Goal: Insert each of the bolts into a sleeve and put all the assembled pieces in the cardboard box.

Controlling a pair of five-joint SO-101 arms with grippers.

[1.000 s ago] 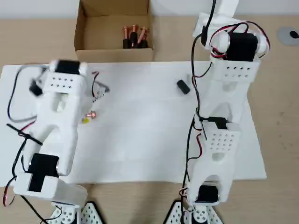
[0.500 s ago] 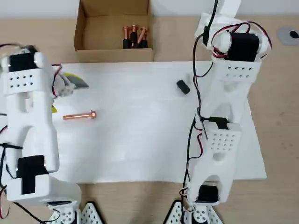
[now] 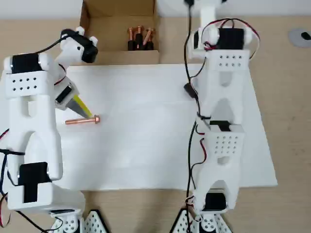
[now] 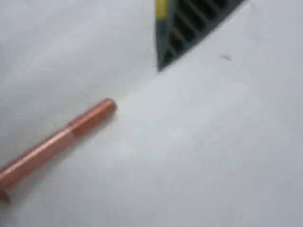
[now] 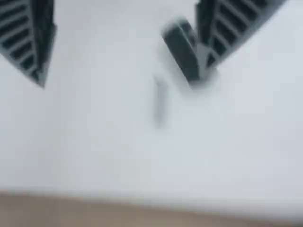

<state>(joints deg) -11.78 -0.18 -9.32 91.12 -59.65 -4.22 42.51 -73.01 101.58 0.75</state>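
A copper bolt [image 3: 82, 120] lies flat on the white sheet [image 3: 146, 150] at the left, also in the left wrist view as bolt [image 4: 57, 142]. My left gripper [image 3: 73, 101] hovers just behind its shaft, open and holding nothing; one dark finger [image 4: 189, 23] with a yellow stripe points down near the bolt's end. A small black sleeve [image 3: 188, 90] lies on the sheet under my right arm. My right gripper [image 5: 122, 80] stands open over it, the sleeve [image 5: 182, 52] partly hidden behind one fingertip [image 5: 227, 33]. The cardboard box [image 3: 87, 41] at the back holds several assembled pieces [image 3: 140, 39].
The sheet covers most of the wooden table [image 3: 286, 97]. The box's front wall [image 3: 119, 57] meets the sheet's far edge. A small dark object [image 3: 303, 35] sits at the table's far right. Both arm bases stand at the near edge.
The left arm swung away to the left, uncovering the bolt, and its gripper has now come back down beside it. The right arm shifted left over the sleeve. Bolt and sleeve stayed put.
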